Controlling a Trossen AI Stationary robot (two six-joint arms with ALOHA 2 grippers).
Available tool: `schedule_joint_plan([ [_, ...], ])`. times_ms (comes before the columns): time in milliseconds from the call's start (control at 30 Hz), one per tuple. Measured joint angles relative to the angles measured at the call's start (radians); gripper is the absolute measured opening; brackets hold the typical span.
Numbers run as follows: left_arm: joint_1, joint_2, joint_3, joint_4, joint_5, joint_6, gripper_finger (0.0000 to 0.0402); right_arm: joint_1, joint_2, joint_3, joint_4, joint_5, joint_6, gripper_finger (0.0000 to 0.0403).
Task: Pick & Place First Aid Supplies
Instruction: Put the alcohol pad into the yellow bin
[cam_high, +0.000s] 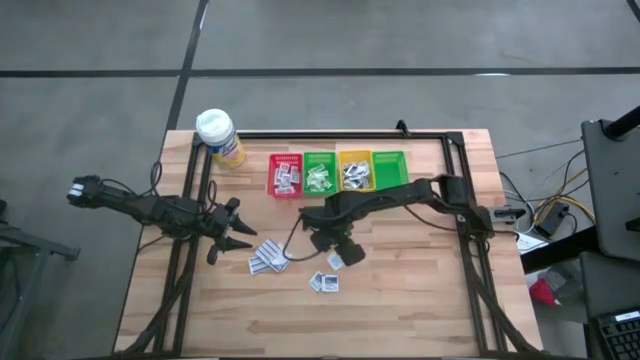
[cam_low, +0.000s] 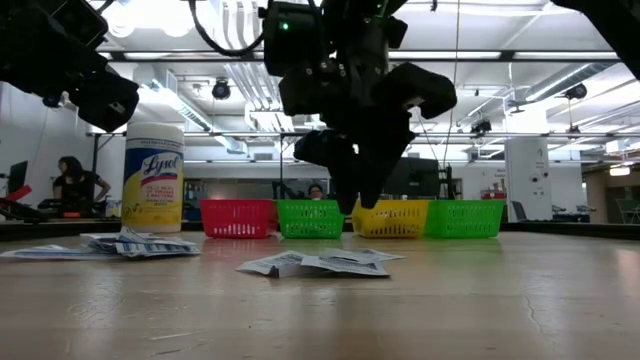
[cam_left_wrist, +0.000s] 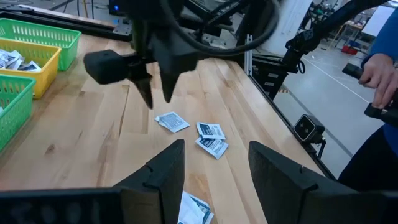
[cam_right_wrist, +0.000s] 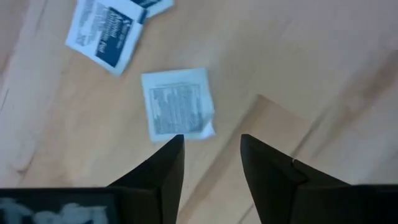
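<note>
Seen from above, the wooden worktop (cam_high: 420, 290) carries a row of four bins at its far side: a red bin (cam_high: 285, 174), a green bin (cam_high: 319, 172), a yellow bin (cam_high: 354, 170) and a second green bin (cam_high: 390, 168), with a white-capped yellow bottle (cam_high: 219, 137) left of them. Small white sachets (cam_high: 268, 257) lie loose near the middle, and more sit inside three of the bins, but their print is too small to read. The left gripper (cam_high: 228, 238) hangs just left of the loose pile, with its jaws apart and empty. The right gripper (cam_high: 341, 247) hangs over the middle, between the sachets. From the worktop level, the dark body of this arm hides part of the bins, and the sachets (cam_low: 318, 263) show only as two flat heaps. In the left wrist view, three sachets (cam_left_wrist: 198, 131) lie beyond its own spread fingers (cam_left_wrist: 163, 169), and a person's hand (cam_left_wrist: 380, 70) is cut off at the edge. In the right wrist view, the jaws stand apart and hold nothing; one sachet (cam_right_wrist: 178, 102) lies flat just past the fingers (cam_right_wrist: 166, 163), not touching them as far as I can see.
</note>
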Motion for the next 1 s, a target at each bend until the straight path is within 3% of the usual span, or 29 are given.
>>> schedule_joint_plan([
  [200,0.0,0.0,0.0,0.0,0.0,0.0,0.0172,0.048,0.004,-0.004,0.059,0.096,-0.042,0.0141],
  [733,0.0,0.0,0.0,0.0,0.001,0.0,0.0172,0.086,0.113,0.001,0.079,0.15,0.06,0.0148],
  [1000,0.0,0.0,0.0,0.0,0.002,-0.001,0.0172,0.087,0.138,0.001,0.081,0.153,0.105,0.0098],
])
